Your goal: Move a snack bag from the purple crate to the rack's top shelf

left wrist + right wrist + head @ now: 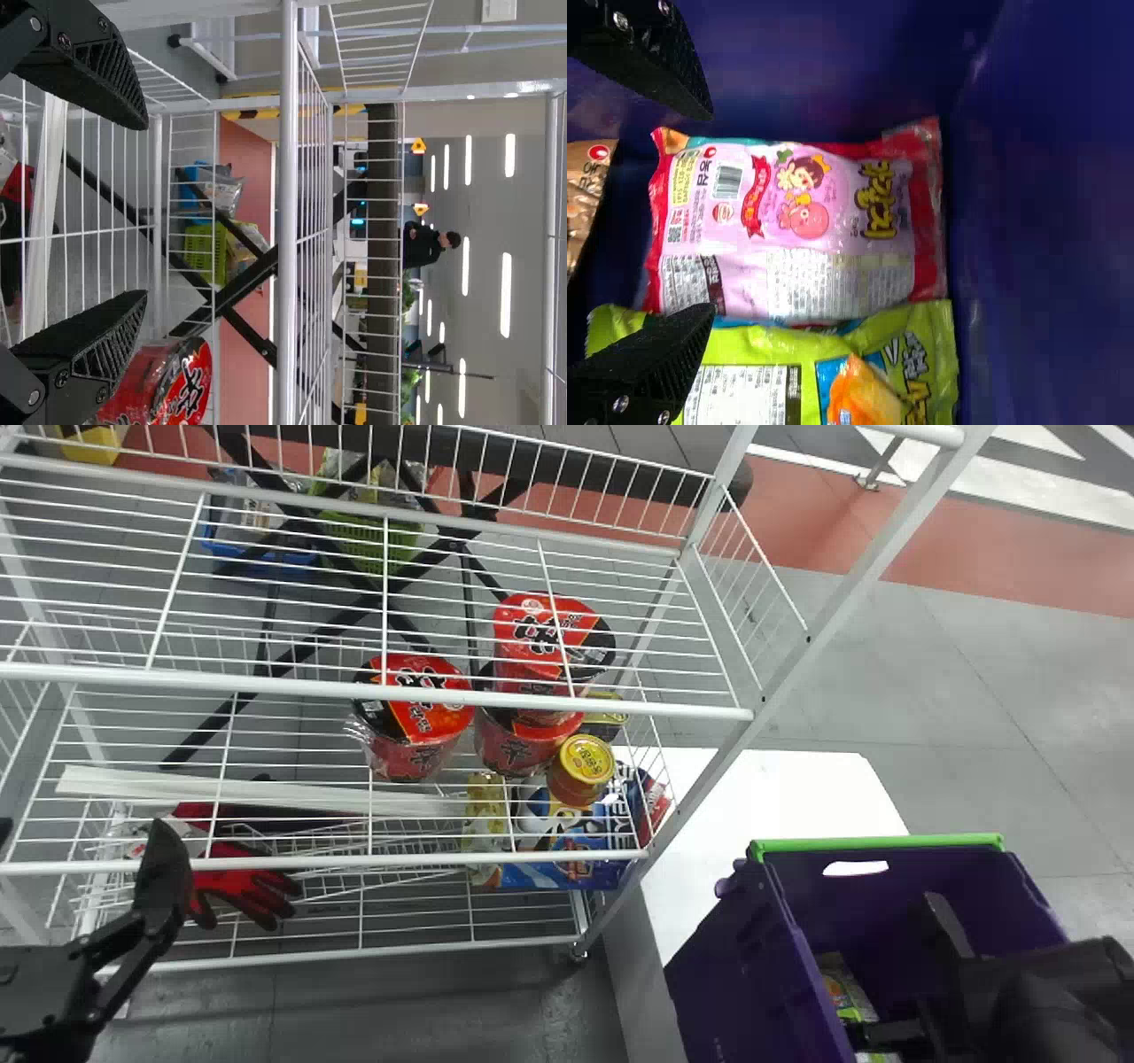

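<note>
Inside the purple crate [726,965], the right gripper [886,965] has its jaws apart. The right wrist view adds label detail: a pink-and-red snack bag [806,217] carries cartoon characters, a barcode, fine print and bold lettering, flanked by a lime-green snack bag [895,332] with large lettering and an orange picture, and a brown snack bag [580,195]. At the white wire rack [177,681], the left gripper [82,825] also holds its jaws apart. The head view shows bold characters on red instant-noodle tubs [536,633] and a printed yellow-lidded can [587,759]; the left wrist view shows ceiling lights [506,297]
</note>
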Controlling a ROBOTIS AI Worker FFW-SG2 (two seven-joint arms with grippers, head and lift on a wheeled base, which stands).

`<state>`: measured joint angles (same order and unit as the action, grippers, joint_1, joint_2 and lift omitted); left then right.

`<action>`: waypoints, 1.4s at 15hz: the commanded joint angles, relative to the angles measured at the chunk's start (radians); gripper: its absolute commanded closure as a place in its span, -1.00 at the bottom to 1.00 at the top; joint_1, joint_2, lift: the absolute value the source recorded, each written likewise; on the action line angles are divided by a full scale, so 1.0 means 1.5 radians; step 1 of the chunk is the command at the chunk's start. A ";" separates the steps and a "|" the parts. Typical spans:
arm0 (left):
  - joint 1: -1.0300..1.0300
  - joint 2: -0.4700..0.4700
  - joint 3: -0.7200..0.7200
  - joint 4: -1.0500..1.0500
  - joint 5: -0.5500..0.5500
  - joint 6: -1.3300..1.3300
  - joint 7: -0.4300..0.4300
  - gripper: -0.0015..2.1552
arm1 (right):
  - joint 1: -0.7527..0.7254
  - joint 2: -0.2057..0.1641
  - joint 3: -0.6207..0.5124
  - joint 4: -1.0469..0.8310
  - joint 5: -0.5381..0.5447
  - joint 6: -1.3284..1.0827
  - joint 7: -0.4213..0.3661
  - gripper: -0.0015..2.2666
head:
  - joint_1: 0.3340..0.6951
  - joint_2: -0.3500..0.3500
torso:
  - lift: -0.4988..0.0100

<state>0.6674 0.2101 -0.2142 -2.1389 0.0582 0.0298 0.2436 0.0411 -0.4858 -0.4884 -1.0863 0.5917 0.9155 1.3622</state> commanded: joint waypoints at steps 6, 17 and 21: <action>-0.001 -0.001 0.001 0.004 -0.001 -0.002 0.000 -0.85 | 0.004 0.020 0.037 0.042 0.025 -0.050 -0.023 -0.98 | 1.00 -1.00 | -0.80; -0.012 -0.005 0.002 0.033 0.001 -0.012 0.000 -0.85 | 0.009 0.026 0.019 0.080 -0.016 -0.073 -0.114 -0.98 | 1.00 -1.00 | -0.80; -0.014 -0.005 0.002 0.038 0.002 -0.014 -0.001 -0.85 | 0.012 0.037 0.019 0.085 -0.021 -0.083 -0.148 -0.98 | 1.00 -1.00 | -0.80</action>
<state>0.6465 0.2025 -0.2117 -2.0846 0.0601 0.0112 0.2423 0.0587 -0.4367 -0.4601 -0.9626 0.5638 0.7989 1.1499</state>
